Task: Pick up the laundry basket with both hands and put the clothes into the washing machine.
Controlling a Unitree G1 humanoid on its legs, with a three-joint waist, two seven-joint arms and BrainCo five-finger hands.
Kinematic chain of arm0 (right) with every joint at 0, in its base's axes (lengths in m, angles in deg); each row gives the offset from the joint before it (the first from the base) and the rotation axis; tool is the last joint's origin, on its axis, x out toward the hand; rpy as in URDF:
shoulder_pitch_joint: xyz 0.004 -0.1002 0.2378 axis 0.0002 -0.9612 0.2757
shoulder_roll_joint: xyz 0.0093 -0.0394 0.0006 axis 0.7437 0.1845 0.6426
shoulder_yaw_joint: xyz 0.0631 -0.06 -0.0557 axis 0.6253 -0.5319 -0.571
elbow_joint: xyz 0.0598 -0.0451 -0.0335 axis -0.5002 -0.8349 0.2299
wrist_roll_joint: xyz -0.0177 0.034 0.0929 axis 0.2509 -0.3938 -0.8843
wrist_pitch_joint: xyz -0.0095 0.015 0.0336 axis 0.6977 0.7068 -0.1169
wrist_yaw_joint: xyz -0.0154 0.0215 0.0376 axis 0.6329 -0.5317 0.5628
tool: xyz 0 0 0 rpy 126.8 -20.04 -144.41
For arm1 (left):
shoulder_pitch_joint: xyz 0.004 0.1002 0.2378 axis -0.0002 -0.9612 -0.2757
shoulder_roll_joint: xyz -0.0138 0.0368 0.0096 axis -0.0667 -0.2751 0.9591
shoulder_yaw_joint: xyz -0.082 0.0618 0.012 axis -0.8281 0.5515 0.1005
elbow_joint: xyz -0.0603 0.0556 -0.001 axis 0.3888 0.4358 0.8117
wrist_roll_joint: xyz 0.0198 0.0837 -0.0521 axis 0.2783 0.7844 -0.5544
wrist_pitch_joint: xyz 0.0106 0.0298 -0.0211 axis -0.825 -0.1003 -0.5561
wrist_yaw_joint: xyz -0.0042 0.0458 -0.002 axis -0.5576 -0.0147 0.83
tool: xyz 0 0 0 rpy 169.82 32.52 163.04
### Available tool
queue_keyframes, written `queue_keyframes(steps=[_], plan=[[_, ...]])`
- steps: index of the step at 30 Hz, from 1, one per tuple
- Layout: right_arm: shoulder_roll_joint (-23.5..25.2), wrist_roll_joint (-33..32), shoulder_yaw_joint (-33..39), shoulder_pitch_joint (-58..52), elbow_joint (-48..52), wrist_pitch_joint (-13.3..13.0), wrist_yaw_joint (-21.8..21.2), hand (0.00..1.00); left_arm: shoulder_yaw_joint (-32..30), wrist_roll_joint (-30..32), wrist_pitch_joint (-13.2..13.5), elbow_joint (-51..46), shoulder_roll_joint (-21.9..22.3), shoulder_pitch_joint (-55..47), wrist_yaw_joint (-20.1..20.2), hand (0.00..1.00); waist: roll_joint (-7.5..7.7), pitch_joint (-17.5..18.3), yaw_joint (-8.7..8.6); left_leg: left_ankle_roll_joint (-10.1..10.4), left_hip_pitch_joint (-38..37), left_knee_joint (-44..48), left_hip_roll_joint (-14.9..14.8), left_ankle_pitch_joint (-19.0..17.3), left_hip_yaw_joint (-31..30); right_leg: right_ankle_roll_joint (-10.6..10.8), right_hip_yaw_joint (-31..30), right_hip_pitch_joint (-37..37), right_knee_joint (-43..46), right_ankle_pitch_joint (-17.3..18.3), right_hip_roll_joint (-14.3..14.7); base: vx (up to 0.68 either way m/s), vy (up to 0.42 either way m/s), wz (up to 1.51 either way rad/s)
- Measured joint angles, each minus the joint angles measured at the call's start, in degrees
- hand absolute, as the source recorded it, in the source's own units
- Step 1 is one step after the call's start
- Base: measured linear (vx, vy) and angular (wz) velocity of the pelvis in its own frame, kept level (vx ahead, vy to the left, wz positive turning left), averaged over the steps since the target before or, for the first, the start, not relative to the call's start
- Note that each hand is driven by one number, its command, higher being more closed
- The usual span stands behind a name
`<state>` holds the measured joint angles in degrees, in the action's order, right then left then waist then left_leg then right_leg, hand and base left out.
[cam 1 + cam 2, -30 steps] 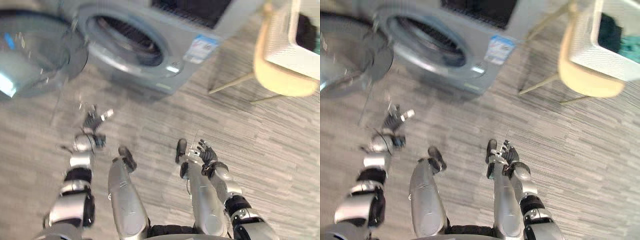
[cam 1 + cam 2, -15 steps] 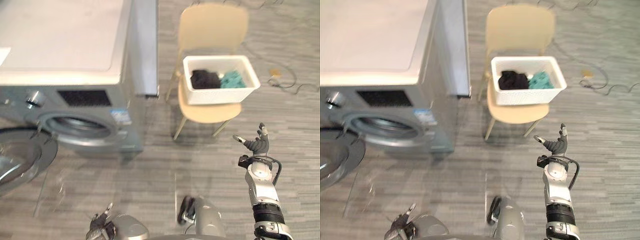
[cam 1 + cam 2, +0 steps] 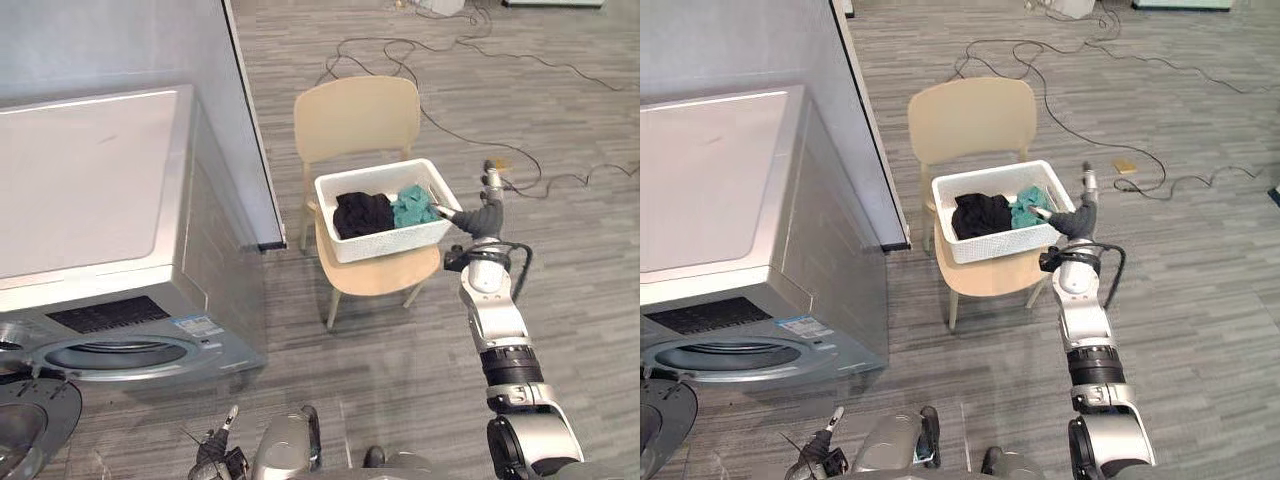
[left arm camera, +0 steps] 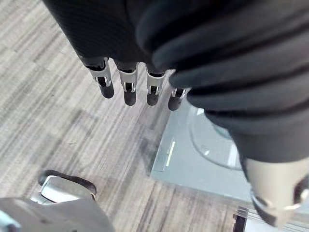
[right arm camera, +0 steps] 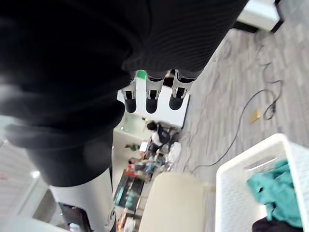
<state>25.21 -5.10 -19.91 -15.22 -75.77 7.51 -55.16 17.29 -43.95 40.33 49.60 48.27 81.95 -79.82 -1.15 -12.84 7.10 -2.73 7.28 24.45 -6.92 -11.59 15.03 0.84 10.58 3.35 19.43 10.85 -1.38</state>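
my right hand (image 3: pixel 484 218) is up beside the right rim of the laundry basket (image 3: pixel 395 240), fingers straight and relaxed, holding nothing. my thumb looks like it may be brushing the rim, but i can't be sure from here. the basket sits on the seat of a beige chair (image 3: pixel 357 115), with black clothes (image 3: pixel 362 212) and teal clothes (image 3: pixel 410 205) inside. my left hand (image 4: pixel 127 92) hangs low near the floor, fingers loose and empty. the washing machine (image 3: pixel 100 200) stands to my left, its round door (image 3: pixel 30 430) swung open.
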Motion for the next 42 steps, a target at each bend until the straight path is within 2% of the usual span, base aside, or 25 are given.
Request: queue_keyframes(steps=[1,2,3,4,5,6,8,9,11,12,13,14,15,16,17,18,19,20,21,22,23,28,31,36,42], plan=[[0.0,0.7,-0.6,0.0,0.0,0.1,-0.6,0.00,0.2,0.1,-0.1,0.1,-0.3,0.0,0.2,0.00,0.11,0.0,-0.06,0.1,-0.9,-0.5,-0.2,-0.4,-0.2,0.5,0.7,-1.0,3.7,0.0,-0.3,0.13,0.047,0.14],[0.1,2.2,-1.4,0.0,-0.2,0.1,-1.9,0.00,1.7,0.4,-0.2,0.6,-1.3,0.0,0.8,0.00,0.90,0.1,-0.11,0.0,-2.4,-0.8,-0.1,-0.5,-0.6,4.0,1.5,-3.2,10.8,0.1,-1.6,0.11,0.000,0.20],[-0.1,3.3,-2.1,0.0,-0.5,0.1,-2.7,0.00,2.4,0.5,-0.5,0.8,-2.0,0.0,1.0,0.00,1.61,0.5,-0.11,-0.1,-3.7,-1.6,0.0,-0.8,-0.8,4.7,2.7,-5.1,15.8,0.9,-3.3,0.10,-0.022,0.23],[-0.2,4.1,-2.5,0.0,-0.6,0.1,-3.2,0.00,2.4,0.8,-0.6,0.8,-2.2,0.0,0.9,0.00,1.91,0.7,-0.11,-0.1,-4.0,-1.9,0.1,-0.8,-1.1,4.0,3.6,-5.7,17.1,1.8,-4.5,0.10,-0.051,0.30],[-0.5,4.5,-2.9,0.1,-1.0,-0.1,-3.9,0.00,2.4,1.0,-0.7,0.8,-2.7,0.3,0.9,0.00,2.03,1.1,-0.24,0.0,-4.0,-2.5,0.1,-0.9,-2.3,2.0,5.4,-7.2,17.5,3.0,-6.9,0.09,-0.073,0.42],[-1.4,5.7,-2.9,0.3,-2.1,-0.2,-4.6,0.00,2.6,1.3,-0.7,0.8,-3.0,1.2,1.0,0.00,2.61,1.4,-0.22,0.6,-3.5,-2.8,0.1,-1.4,-4.6,1.1,5.3,-8.7,16.2,3.5,-8.7,0.08,-0.122,0.50],[-3.1,6.6,-2.9,0.3,-3.8,-0.1,-5.8,0.00,3.7,1.6,-0.6,0.9,-3.3,2.0,1.0,0.00,2.42,1.3,-0.26,0.9,-2.8,-2.7,0.1,-1.8,-7.6,1.1,3.2,-9.9,12.7,3.5,-10.6,0.04,-0.151,0.62],[-4.6,6.7,-2.9,0.3,-4.9,0.1,-6.8,0.00,4.2,1.6,-0.5,0.9,-3.8,2.0,1.1,0.00,2.42,1.3,-0.33,1.4,-2.5,-2.5,0.0,-1.9,-9.5,2.1,-0.8,-10.6,9.2,2.8,-11.4,0.03,-0.223,0.88],[-6.6,7.8,-2.9,0.3,-6.2,0.2,-7.9,0.00,4.4,1.9,-0.3,0.9,-4.6,1.8,1.2,0.00,3.00,1.8,-0.78,4.1,-1.6,-2.2,0.2,-2.0,-12.5,5.1,-5.8,-10.6,1.8,-0.1,-12.8,0.06,-0.336,0.88],[-7.0,8.3,-2.9,0.3,-6.6,0.2,-8.3,0.00,4.4,2.1,-0.2,0.9,-5.0,1.7,1.2,0.00,3.85,2.3,-0.65,4.9,-1.4,-2.2,0.3,-1.9,-13.5,5.8,-6.4,-10.6,0.2,-1.4,-13.2,0.09,-0.429,0.76],[-7.3,9.0,-3.0,0.4,-7.6,0.1,-9.1,0.00,4.6,2.1,0.1,0.8,-6.1,1.1,1.2,0.00,4.79,2.8,-0.33,6.7,-0.7,-2.3,0.5,-1.7,-15.4,7.5,-6.5,-10.5,-2.7,-3.8,-13.4,0.11,-0.517,0.87],[-7.8,9.5,-3.1,0.8,-9.2,0.0,-9.7,0.00,5.0,2.1,0.3,0.9,-7.0,0.8,1.1,0.00,6.76,4.1,-0.27,8.8,0.4,-2.1,0.5,-1.3,-18.0,9.9,-6.2,-10.5,-4.0,-7.2,-13.1,0.13,-0.532,0.98],[-8.9,10.0,-3.2,0.8,-10.1,0.0,-10.0,0.00,5.5,2.0,0.2,0.8,-6.7,0.8,1.1,0.00,5.07,4.1,-0.34,10.1,0.7,-2.2,-0.7,-1.0,-20.2,9.3,-4.0,-10.0,-3.1,-6.7,-11.8,0.13,-0.490,1.03],[-10.9,10.3,-3.9,1.0,-11.9,0.0,-10.3,0.00,6.3,2.0,0.7,0.3,-5.3,0.3,1.5,0.00,2.99,4.5,0.02,11.7,1.1,-4.4,-2.9,0.1,-23.0,7.6,-1.1,-9.5,-3.0,-5.3,-9.3,0.12,-0.421,0.94],[-12.3,10.6,-4.6,2.0,-13.6,0.1,-11.1,0.00,6.3,1.6,1.0,-0.1,-3.6,-0.4,2.2,0.00,1.69,4.5,-0.04,12.1,1.4,-7.2,-5.2,2.0,-24.5,6.2,1.9,-9.5,-3.1,-4.5,-7.5,0.10,-0.390,0.86],[-12.9,10.6,-4.5,2.3,-14.1,0.1,-11.2,0.00,6.6,1.4,1.0,-0.1,-2.9,-0.5,2.4,0.00,1.52,4.4,-0.15,11.5,1.8,-8.2,-6.0,3.4,-24.5,5.6,3.5,-9.5,-3.3,-4.2,-7.1,0.10,-0.347,0.97],[-14.5,10.9,-4.4,2.3,-14.7,0.3,-11.2,0.00,6.9,0.7,1.0,-0.4,-1.7,-0.4,2.9,0.00,1.24,4.3,-0.37,9.7,3.2,-8.8,-7.1,5.6,-21.7,4.6,6.8,-8.9,-3.8,-4.0,-6.7,0.11,-0.287,1.14],[-15.9,11.1,-4.4,2.3,-16.1,0.4,-11.2,0.00,7.5,0.3,0.9,-2.0,-1.8,-0.5,3.4,0.00,1.45,4.2,-0.36,8.3,3.9,-8.3,-8.0,6.8,-16.4,4.1,9.8,-7.8,-4.1,-4.0,-6.7,0.13,-0.260,1.18],[-16.5,11.1,-4.3,2.4,-16.6,0.5,-11.2,0.00,8.3,0.3,0.9,-2.7,-1.8,-0.5,3.4,0.00,1.42,3.9,-0.44,8.0,4.1,-8.2,-8.4,7.6,-13.6,4.0,11.4,-6.9,-4.6,-4.0,-6.7,0.14,-0.216,1.22],[-17.5,11.2,-4.3,4.1,-19.1,0.5,-11.2,0.00,9.8,0.3,1.0,-4.3,-1.6,-0.4,3.4,0.00,1.25,2.7,-0.62,8.5,4.1,-8.2,-8.9,9.8,-9.6,3.7,14.0,-5.2,-4.9,-4.3,-6.8,0.13,-0.155,0.96],[-18.1,11.2,-4.6,7.0,-22.0,0.5,-11.2,0.00,11.4,0.3,1.2,-5.9,-1.4,-0.3,3.5,0.00,0.76,2.2,-0.15,8.5,4.2,-8.5,-9.0,10.1,-8.4,3.7,15.3,-4.6,-5.3,-4.3,-6.8,0.10,-0.106,0.86],[-20.5,11.2,-7.3,19.9,-33.1,0.3,-11.1,0.00,13.0,0.3,1.9,-8.3,-1.3,2.5,3.5,0.00,-0.09,-3.4,1.00,9.2,9.0,-8.4,-6.7,10.7,-10.8,4.0,17.7,-8.4,-2.7,-4.0,-9.0,-0.03,0.058,0.33],[-21.4,12.5,-7.9,24.8,-41.0,0.5,-11.4,0.00,13.1,0.2,2.3,-10.5,-1.9,3.7,3.3,0.00,-0.81,-8.4,3.39,8.4,11.7,-8.4,-4.8,11.4,-11.1,4.4,17.5,-10.9,-1.7,-3.9,-11.3,-0.09,0.111,0.20],[-21.4,12.7,-7.9,29.2,-48.1,1.8,-11.4,0.00,12.7,-3.4,3.0,-10.7,-2.9,4.2,1.9,0.00,-1.21,-10.7,4.72,7.4,16.0,-8.8,-4.2,12.3,-10.1,5.2,16.6,-15.5,-3.4,-6.2,-11.7,-0.06,0.074,-0.06],[-21.5,12.6,-7.9,29.3,-50.4,3.4,-11.4,0.00,12.3,-6.8,4.0,-10.9,-1.5,8.8,0.9,0.00,-1.06,-11.9,4.50,7.7,17.9,-12.4,-3.9,14.9,-10.0,5.2,17.0,-18.5,-4.2,-7.1,-11.9,0.01,0.012,0.00]])
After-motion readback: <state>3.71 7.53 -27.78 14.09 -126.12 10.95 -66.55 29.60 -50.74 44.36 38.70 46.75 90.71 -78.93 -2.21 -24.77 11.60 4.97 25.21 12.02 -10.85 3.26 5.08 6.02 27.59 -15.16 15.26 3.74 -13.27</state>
